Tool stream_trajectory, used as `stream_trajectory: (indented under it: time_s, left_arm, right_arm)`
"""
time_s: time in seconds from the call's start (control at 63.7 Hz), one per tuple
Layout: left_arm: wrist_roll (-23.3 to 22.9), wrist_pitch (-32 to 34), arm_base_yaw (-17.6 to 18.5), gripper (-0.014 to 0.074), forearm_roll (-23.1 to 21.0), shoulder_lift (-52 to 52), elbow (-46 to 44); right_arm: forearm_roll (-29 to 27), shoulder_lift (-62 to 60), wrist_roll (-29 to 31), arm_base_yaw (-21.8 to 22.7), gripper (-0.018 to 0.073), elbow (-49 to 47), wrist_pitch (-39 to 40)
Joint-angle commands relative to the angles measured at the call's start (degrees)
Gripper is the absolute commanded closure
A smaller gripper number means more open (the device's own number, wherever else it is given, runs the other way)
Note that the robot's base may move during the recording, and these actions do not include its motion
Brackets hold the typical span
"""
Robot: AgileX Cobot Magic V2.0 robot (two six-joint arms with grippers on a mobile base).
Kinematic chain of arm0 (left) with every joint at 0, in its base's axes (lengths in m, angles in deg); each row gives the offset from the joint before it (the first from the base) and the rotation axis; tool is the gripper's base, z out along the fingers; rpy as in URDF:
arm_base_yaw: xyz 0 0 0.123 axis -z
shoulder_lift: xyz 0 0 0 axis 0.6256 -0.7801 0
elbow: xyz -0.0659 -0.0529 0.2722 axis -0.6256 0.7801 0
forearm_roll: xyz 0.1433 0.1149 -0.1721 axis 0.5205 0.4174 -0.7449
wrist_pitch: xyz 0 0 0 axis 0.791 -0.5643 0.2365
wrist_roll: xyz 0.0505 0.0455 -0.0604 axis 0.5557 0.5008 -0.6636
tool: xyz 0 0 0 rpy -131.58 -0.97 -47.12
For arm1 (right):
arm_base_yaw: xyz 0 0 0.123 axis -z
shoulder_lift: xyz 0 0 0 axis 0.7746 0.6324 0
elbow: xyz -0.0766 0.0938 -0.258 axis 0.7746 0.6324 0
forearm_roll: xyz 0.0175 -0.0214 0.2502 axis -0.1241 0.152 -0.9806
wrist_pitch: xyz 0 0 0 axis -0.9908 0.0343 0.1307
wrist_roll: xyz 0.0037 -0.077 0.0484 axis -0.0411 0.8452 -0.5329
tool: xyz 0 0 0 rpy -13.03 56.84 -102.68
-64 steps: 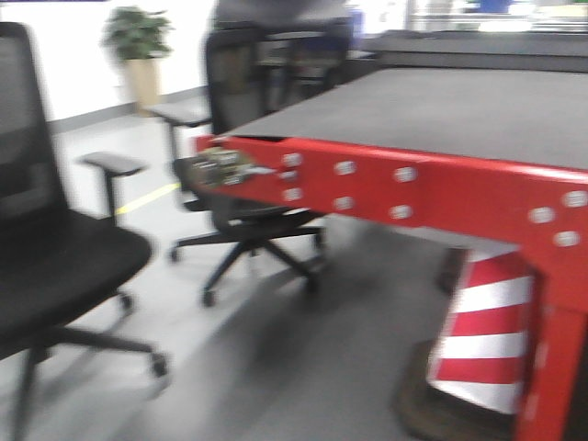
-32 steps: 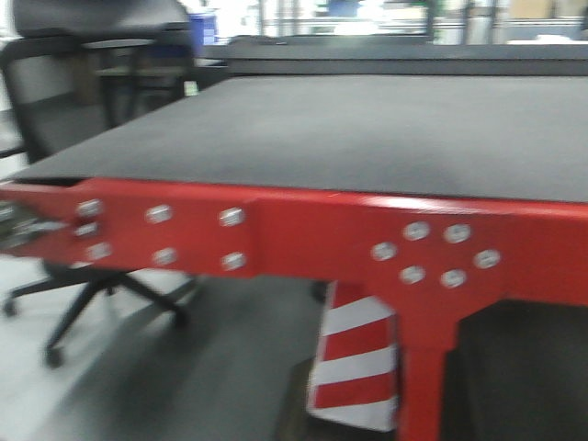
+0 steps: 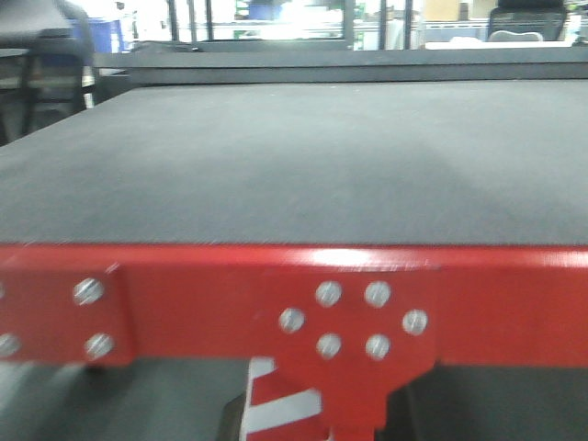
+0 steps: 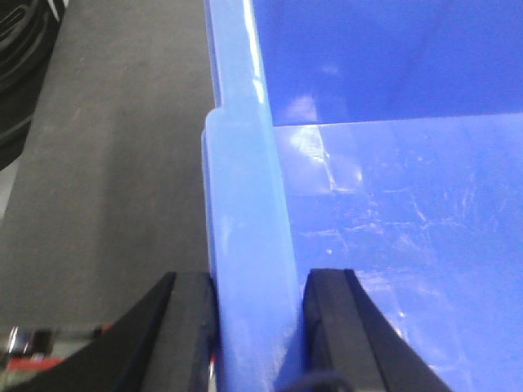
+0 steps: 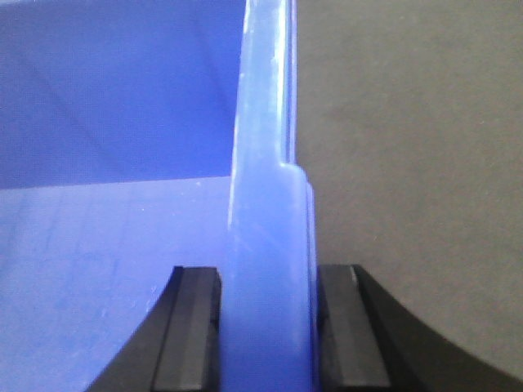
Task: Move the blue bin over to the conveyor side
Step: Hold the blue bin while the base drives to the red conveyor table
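Observation:
The blue bin (image 4: 392, 204) fills the left wrist view, and its inside (image 5: 106, 229) also fills the right wrist view. My left gripper (image 4: 259, 286) is shut on the bin's thick left rim, one black finger on each side. My right gripper (image 5: 268, 282) is shut the same way on the right rim. The front view shows the conveyor's dark grey belt (image 3: 294, 156) edged by a red frame (image 3: 211, 294) with a cluster of silver bolts (image 3: 349, 320), close ahead and square on. The bin and both grippers are out of the front view.
A red-and-white striped cone (image 3: 276, 404) stands under the frame. Black chairs (image 3: 46, 73) are at the far left, and more tables stand behind the belt. A dark grey surface (image 4: 106, 163) lies beside the bin on the left and also on the right (image 5: 409, 163).
The front view has swung from the chairs round to the conveyor, which now faces me square on and closer. The chairs have slid off to the left.

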Motion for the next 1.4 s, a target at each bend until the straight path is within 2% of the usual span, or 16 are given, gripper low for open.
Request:
stream_trajectory:
  time_s: [0.0,1.381]
  left_arm:
    - [0.4,5.2,-0.2,0.0613,0.4,1.2,-0.9]
    - [0.4,5.2,-0.2,0.0613,0.4,1.1,-0.9]
  right_arm:
    - [2.1,-1.5,0.8,0.1,0.0637,-0.8,6.9]
    - [2.1,-1.5,0.8,0.1,0.0637,-0.8,7.0]
